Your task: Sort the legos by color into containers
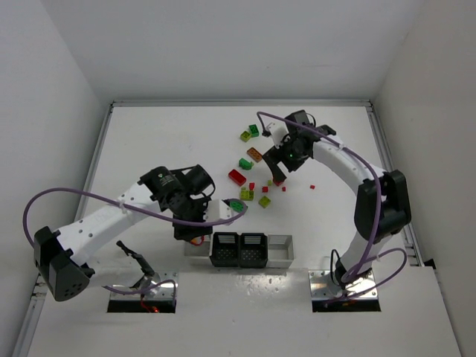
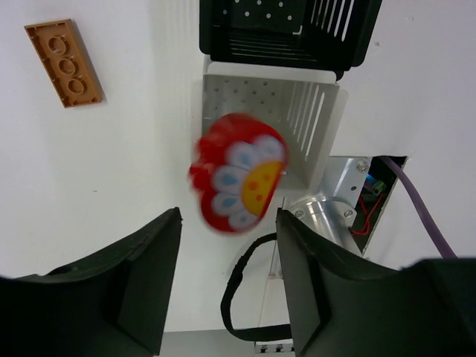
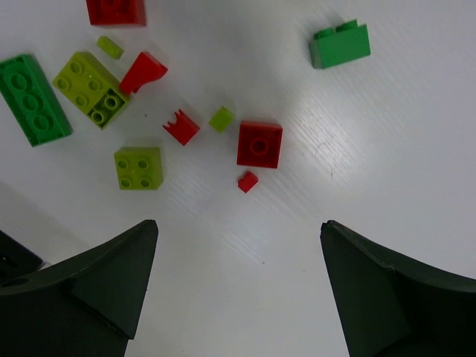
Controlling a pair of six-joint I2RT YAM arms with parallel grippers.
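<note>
Filling right wrist view, 5 red legos [image 3: 259, 143], 4 yellow-green [image 3: 138, 167], 2 green [image 3: 340, 44]

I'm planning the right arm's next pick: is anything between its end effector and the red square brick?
Nothing covers the red square brick. The open right end effector hangs over the table; only a tiny red piece lies just short of the brick.

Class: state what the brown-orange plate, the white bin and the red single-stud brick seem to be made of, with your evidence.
Brown-orange plate: likely moulded plastic, satin; uniform colour, crisp round studs.
White bin: probably plastic, possibly painted metal; thin slatted walls, perforated floor.
Red single-stud brick: likely plastic, slightly glossy; even colour, moulded stud.
</note>
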